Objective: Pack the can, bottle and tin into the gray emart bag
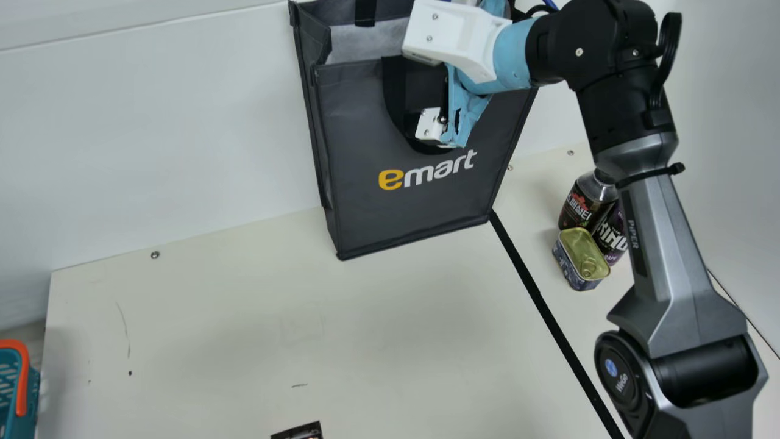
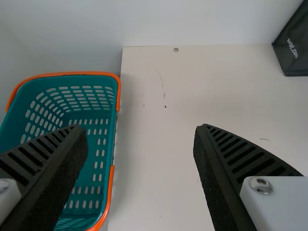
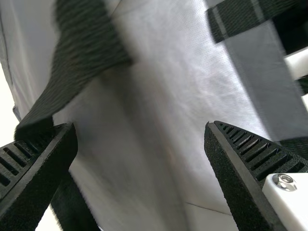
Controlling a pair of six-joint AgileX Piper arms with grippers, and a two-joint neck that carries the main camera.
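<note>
In the main view, the gray emart bag (image 1: 405,201) stands upright by the wall, mouth up, presumably to take goods from above. The bottle (image 1: 588,198), can (image 1: 611,235) and tin (image 1: 582,259) sit close together outside it, all 3 still to pack; the right arm (image 1: 664,213) spans from beside them to the bag's mouth.

In the left wrist view, the left gripper (image 2: 140,128) is spread and empty near a teal basket (image 2: 91,127), probably parked clear.

In the right wrist view, the right gripper's (image 3: 139,126) 2 fingers are wide apart against pale lining (image 3: 159,106), perhaps to open the mouth; a strap (image 3: 79,67) could snag.
</note>
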